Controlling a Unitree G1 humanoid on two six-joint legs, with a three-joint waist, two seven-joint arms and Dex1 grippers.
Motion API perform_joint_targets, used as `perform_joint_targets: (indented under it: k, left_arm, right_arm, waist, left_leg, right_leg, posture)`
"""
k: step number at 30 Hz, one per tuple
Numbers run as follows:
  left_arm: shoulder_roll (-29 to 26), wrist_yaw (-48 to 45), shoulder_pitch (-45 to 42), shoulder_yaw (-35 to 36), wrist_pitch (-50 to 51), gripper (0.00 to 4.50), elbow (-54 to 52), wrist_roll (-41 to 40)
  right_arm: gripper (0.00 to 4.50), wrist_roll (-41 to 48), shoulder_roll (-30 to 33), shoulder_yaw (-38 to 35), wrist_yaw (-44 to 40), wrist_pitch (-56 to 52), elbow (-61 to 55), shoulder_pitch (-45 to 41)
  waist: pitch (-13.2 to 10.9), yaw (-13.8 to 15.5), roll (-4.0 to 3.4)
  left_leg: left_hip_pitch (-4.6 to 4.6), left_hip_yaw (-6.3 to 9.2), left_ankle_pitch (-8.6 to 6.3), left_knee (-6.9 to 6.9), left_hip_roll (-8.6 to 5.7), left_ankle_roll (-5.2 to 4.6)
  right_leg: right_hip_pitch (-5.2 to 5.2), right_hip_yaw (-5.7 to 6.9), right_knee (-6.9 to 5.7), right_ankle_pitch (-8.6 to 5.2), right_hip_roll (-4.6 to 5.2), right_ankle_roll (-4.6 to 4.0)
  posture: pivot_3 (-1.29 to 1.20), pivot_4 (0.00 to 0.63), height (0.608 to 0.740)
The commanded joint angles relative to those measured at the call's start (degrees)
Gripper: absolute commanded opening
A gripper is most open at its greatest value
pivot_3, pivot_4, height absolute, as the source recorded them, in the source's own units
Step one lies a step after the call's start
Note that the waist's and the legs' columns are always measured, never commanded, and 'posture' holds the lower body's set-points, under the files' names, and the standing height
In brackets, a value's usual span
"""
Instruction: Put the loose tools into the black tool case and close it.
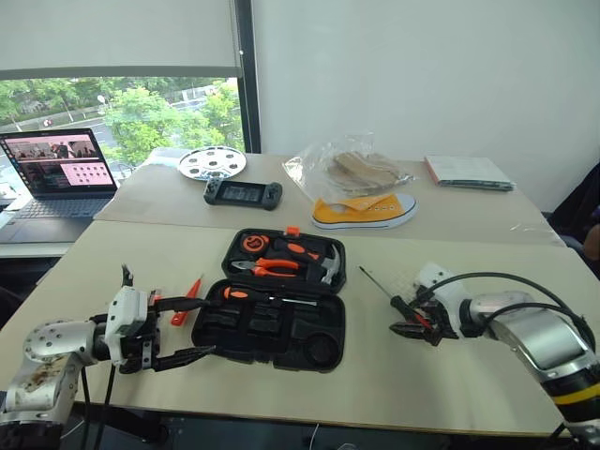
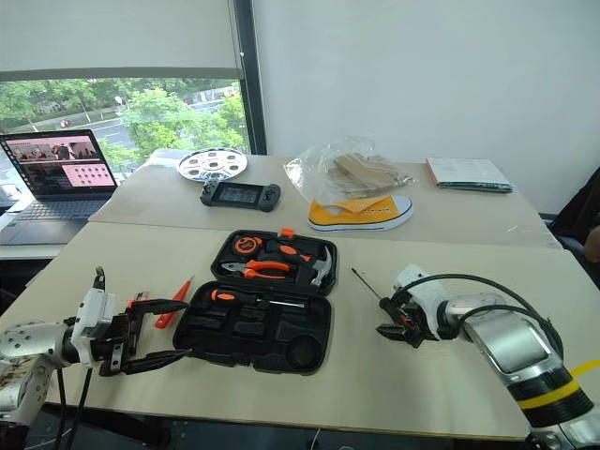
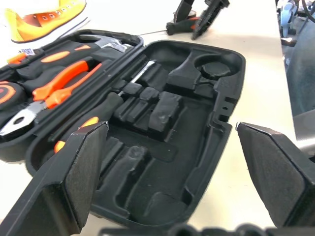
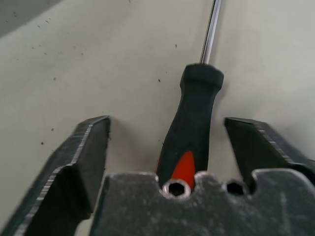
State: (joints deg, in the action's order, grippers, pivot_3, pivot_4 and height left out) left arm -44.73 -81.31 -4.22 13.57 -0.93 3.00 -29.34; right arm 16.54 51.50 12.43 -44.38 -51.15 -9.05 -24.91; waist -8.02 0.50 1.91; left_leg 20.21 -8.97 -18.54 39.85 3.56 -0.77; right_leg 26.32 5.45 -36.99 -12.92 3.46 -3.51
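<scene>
The black tool case (image 1: 270, 298) lies open mid-counter (image 1: 375, 375), one screwdriver (image 1: 262, 296) already inside. The right gripper (image 1: 409, 317), fingers spread, straddles another screwdriver (image 4: 189, 130) beside the case. The left gripper (image 1: 183, 328) gapes empty near the small orange tester (image 1: 187, 300); closing remains.

1. Black tool case (image 1: 269, 323) – one, open.
2. Screwdrivers with orange-and-black handles – two: one in the case (image 1: 267, 297), one on the table (image 4: 191, 130).
3. Small orange tester screwdriver (image 1: 187, 300) – one.
4. Pliers (image 1: 267, 267) – one.
5. Hammer (image 1: 328, 264) – one.
6. Laptop (image 1: 58, 173), game console (image 1: 243, 193), yellow shoe (image 1: 364, 210) – one each.
</scene>
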Motion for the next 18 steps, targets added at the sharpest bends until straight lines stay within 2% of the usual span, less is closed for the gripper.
perform_joint_targets:
  k: [1,5,9,12,14,18]
  left_arm:
    - [-0.4,0.7,0.8,1.0,-0.1,4.5,-1.6,-0.7]
    - [-0.5,1.2,1.6,1.3,-0.2,4.5,-2.2,-0.8]
    - [-0.3,2.2,2.6,2.1,-0.1,4.5,-2.8,-1.2]
    - [0.0,3.7,3.7,3.2,1.0,4.5,-3.6,-2.4]
    - [0.0,3.9,4.3,3.5,1.2,4.5,-3.8,-2.5]
    - [0.3,4.9,5.5,3.8,1.3,4.5,-3.4,-2.5]
  right_arm:
    - [2.44,-1.3,-0.4,-0.6,0.5,-2.0,0.5,-1.0]
    - [1.06,-0.6,0.7,-4.4,1.0,-2.7,-1.0,1.1]
    - [0.98,0.4,2.3,-10.3,1.3,-3.0,-3.8,3.2]
    - [0.98,6.7,0.6,-13.0,-4.4,-0.3,-9.2,-2.3]
    - [0.98,8.4,-1.4,-10.8,-8.2,3.6,-11.2,-6.1]
    - [0.98,7.0,-7.9,1.8,-12.9,3.2,-10.6,-15.8]
  waist:
    - [0.0,0.0,0.0]
    - [0.0,0.1,0.0]
    - [0.0,0.1,-0.01]
    - [0.0,-0.4,-0.04]
    - [0.0,-1.5,-0.07]
    - [0.0,-2.2,-0.05]
  left_leg:
    - [-0.02,0.0,0.0,0.01,0.0,0.0]
    - [-0.04,0.02,0.02,0.07,0.01,0.03]
    - [-0.02,0.03,0.02,0.08,0.0,0.03]
    - [-0.03,0.02,0.02,0.08,0.01,0.03]
    - [-0.1,0.01,0.07,0.06,0.08,0.13]
    - [-0.37,0.09,0.24,-0.08,0.31,0.44]
  right_leg:
    - [-0.02,-0.01,-0.02,0.01,0.0,0.02]
    - [-0.06,-0.01,-0.06,0.03,0.02,0.04]
    - [-0.05,0.0,-0.06,0.03,0.04,0.06]
    - [-0.04,-0.03,-0.08,0.04,0.02,0.06]
    - [-0.03,-0.09,-0.09,0.04,-0.04,0.05]
    - [-0.13,-0.16,-0.11,-0.02,-0.09,0.14]
  posture:
    - [0.0,0.15,0.74]
    - [0.0,0.15,0.74]
    - [0.0,0.15,0.74]
    - [0.0,0.15,0.74]
    - [0.0,0.15,0.74]
    - [0.0,0.15,0.74]
